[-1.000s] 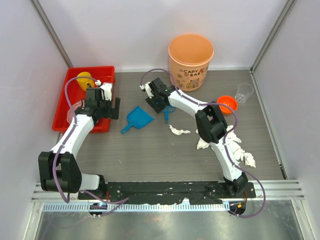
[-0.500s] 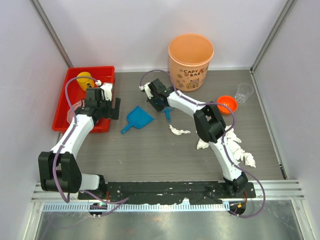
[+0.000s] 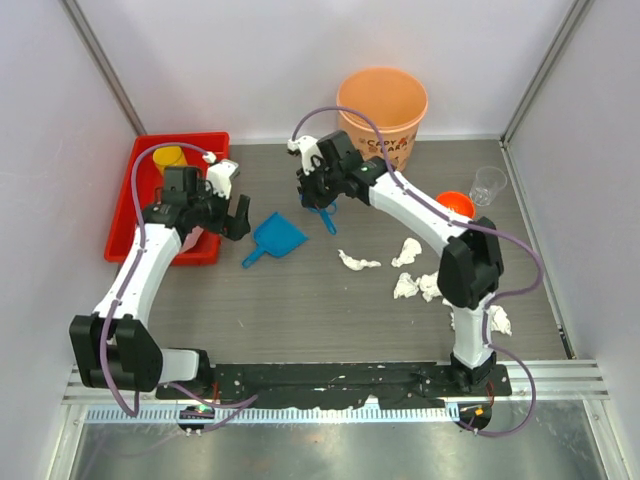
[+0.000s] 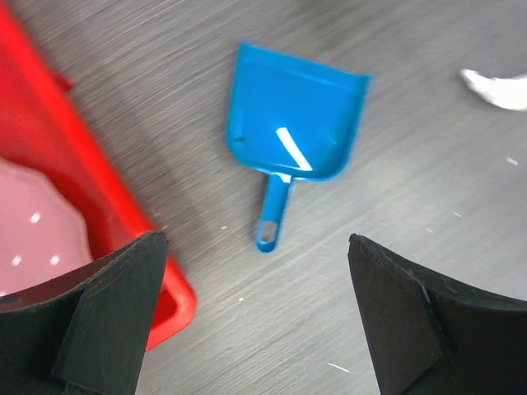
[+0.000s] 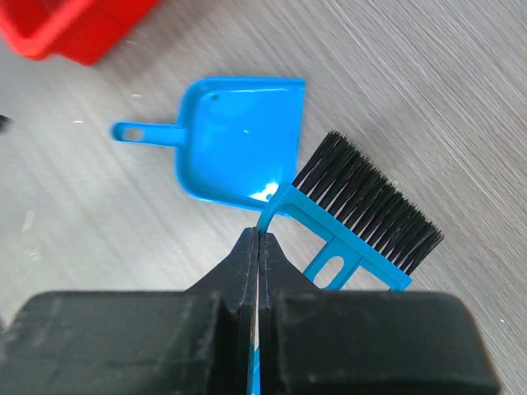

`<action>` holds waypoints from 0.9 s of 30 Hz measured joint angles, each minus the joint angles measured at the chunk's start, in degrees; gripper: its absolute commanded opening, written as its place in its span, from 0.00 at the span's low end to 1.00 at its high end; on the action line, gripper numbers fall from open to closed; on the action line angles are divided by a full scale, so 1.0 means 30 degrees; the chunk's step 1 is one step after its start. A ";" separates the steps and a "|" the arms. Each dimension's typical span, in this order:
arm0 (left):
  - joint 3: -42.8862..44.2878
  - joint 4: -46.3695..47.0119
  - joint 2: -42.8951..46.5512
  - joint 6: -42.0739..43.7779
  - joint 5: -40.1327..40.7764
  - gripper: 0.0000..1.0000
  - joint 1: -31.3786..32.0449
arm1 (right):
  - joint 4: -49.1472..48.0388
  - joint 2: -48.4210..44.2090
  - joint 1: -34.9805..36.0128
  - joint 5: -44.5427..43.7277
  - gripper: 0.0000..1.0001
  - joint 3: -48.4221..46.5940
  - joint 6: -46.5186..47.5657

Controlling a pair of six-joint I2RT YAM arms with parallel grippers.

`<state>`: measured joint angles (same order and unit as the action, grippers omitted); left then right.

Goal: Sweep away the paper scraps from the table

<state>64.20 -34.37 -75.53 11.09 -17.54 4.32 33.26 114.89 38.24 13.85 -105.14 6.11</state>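
The right gripper (image 5: 258, 240) had its fingers pinched shut on the brush (image 5: 366, 216) handle, bristles outward, ready to sweep, I'd say. The left gripper (image 4: 255, 284) hung open over the dustpan (image 4: 295, 123), likely to grab it. The scraps (image 3: 408, 250) lay at the table's (image 3: 300, 310) four o'clock.

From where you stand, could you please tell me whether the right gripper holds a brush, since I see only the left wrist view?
Observer: Yes, the right gripper is shut on the blue brush, whose bristles are near the blue dustpan.
Operator: Thank you; where do the paper scraps lie?
Observer: Several paper scraps lie on the table, right of the dustpan.
Operator: And the bucket?
Observer: The orange bucket stands upright at the back wall.
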 measured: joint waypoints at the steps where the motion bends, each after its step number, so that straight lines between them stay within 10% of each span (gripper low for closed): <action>1: 0.0211 -0.0306 0.0073 0.0350 -0.1064 0.99 0.0000 | -0.0095 -0.0561 -0.0007 0.0656 0.01 0.0211 -0.0095; 10: 0.1362 -0.1384 0.1989 0.6878 -0.8714 1.00 0.0029 | -0.1530 -0.2718 0.0015 0.5894 0.01 0.2965 -0.1960; 27: 0.2557 -0.8495 0.0780 2.1420 -1.1271 0.95 0.2113 | -0.6506 -0.4328 0.1705 1.0207 0.01 0.6324 -0.6120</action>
<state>71.88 -59.86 -73.19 75.35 -51.35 10.66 13.74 101.91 43.35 44.47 -86.17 -12.25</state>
